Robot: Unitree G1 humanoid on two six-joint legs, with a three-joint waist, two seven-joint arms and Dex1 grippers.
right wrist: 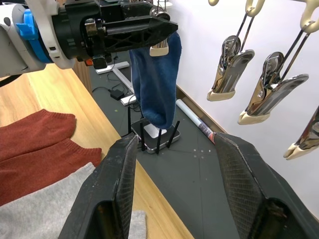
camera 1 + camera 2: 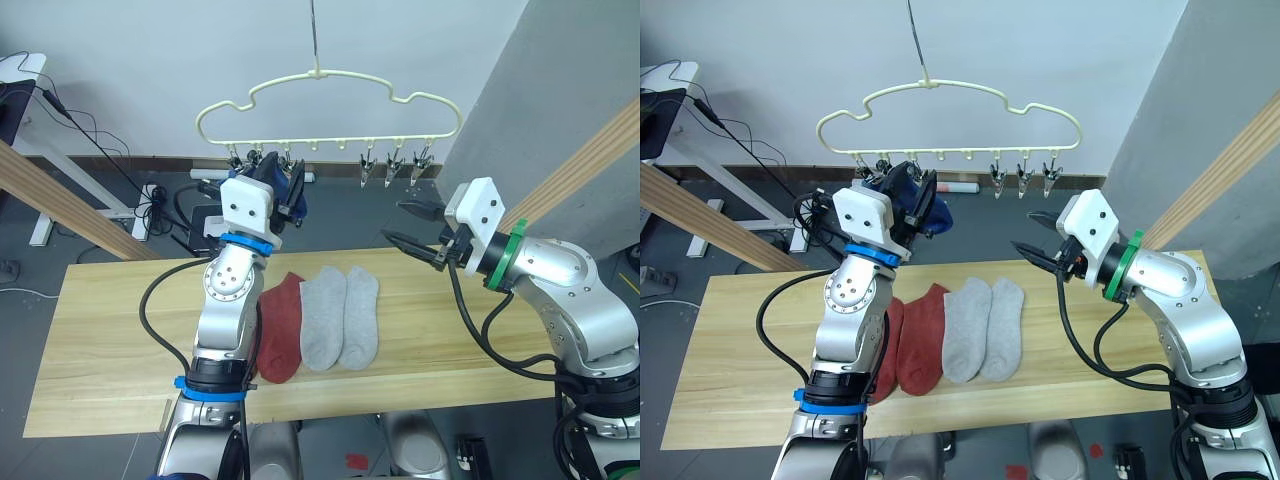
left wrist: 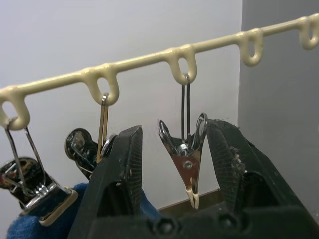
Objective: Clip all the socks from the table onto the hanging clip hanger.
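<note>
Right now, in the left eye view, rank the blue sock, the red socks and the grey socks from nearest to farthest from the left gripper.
1. Blue sock: hanging from the hanger, right at the left gripper.
2. Red socks: flat on the table, below the gripper.
3. Grey socks: flat on the table, beside the red ones, toward the robot's right.

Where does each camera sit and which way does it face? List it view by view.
Head eyes: on the head, facing forward and down over the table, socks and hanger; both arms show.
Left wrist: faces up along the left gripper at the hanger's clips; its two fingers show.
Right wrist: faces along the open right gripper toward the left gripper and the hung blue sock; its two fingers show.
Shared: all views catch the clips and the blue sock.
</note>
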